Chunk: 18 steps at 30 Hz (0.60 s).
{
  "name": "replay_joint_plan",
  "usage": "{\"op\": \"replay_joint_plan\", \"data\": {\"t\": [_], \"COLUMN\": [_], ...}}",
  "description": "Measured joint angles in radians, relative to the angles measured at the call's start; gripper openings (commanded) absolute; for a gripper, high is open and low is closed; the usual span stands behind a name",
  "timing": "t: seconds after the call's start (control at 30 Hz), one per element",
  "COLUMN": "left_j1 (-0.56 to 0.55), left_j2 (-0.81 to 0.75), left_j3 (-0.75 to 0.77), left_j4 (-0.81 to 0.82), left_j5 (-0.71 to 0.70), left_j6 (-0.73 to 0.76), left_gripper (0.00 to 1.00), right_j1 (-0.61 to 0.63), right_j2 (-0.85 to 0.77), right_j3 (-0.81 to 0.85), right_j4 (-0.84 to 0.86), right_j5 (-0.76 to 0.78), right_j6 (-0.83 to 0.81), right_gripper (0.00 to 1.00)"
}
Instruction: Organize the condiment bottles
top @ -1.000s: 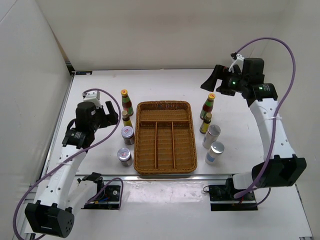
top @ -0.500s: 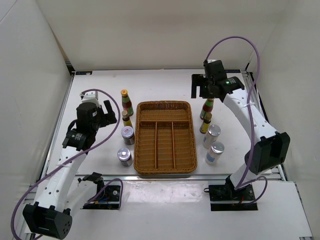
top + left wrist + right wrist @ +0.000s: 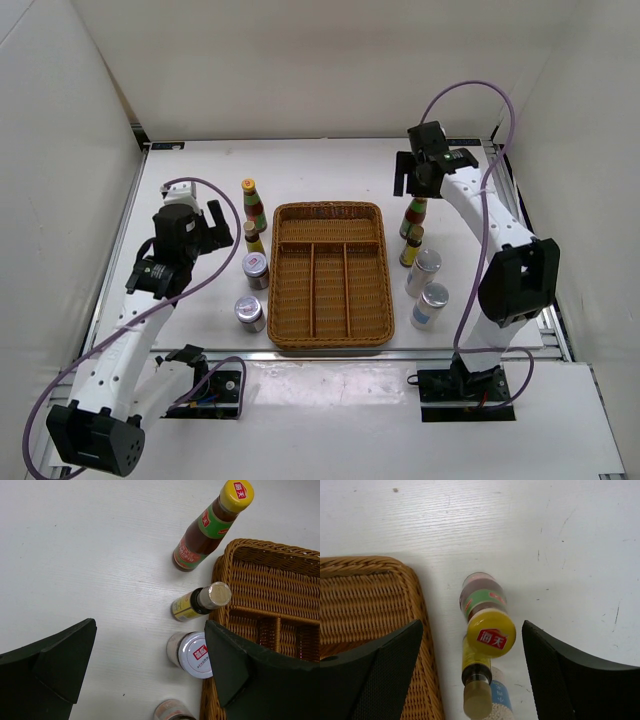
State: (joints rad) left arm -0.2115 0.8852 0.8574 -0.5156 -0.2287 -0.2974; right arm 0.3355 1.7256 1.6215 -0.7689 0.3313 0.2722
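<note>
White tabletop [image 3: 330, 160] below; right gripper [image 3: 470, 629] open, yellow-capped sauce bottle [image 3: 490, 632] between its fingers, untouched. Left gripper [image 3: 150, 625] wide open, silver-lidded jar [image 3: 196, 655] just inside one finger.

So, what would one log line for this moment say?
left gripper: open, empty | right gripper: open, over tall bottle right of tray | tray: empty

You are looking at a robotics lab cell: plain white walls [image 3: 320, 70] are closing in a white table [image 3: 200, 170] on three sides. A left arm [image 3: 120, 335] and a right arm [image 3: 495, 225] are standing mounted on a metal frame [image 3: 330, 362] at its near edge, purple cables [image 3: 470, 84] are looping off them, and loose wires [image 3: 200, 388] are lying exposed by the bases.
</note>
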Motion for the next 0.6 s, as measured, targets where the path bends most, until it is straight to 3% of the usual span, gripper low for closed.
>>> {"op": "replay_joint_plan", "data": {"t": [0.17, 0.3, 0.4, 0.53, 0.6], "left_j1": [0.0, 0.0, 0.0, 0.0, 0.0], "left_j2": [0.009, 0.013, 0.013, 0.019, 0.023], "left_j3": [0.0, 0.0, 0.0, 0.0, 0.0], "left_j4": [0.0, 0.0, 0.0, 0.0, 0.0], "left_j5": [0.0, 0.0, 0.0, 0.0, 0.0], "left_j6": [0.0, 0.0, 0.0, 0.0, 0.0], "left_gripper": [1.0, 1.0, 1.0, 1.0, 1.0], "right_j1": [-0.032, -0.051, -0.064, -0.074, -0.074], "right_j2": [0.011, 0.012, 0.013, 0.013, 0.013], "right_j3": [-0.011, -0.03, -0.037, -0.04, -0.04], "right_j4": [0.002, 0.008, 0.008, 0.016, 0.016], "right_j5": [-0.024, -0.051, -0.07, -0.077, -0.073], "right_j6": [0.016, 0.025, 0.034, 0.036, 0.036], "right_gripper": [0.73, 0.49, 0.38, 0.14, 0.07]}}
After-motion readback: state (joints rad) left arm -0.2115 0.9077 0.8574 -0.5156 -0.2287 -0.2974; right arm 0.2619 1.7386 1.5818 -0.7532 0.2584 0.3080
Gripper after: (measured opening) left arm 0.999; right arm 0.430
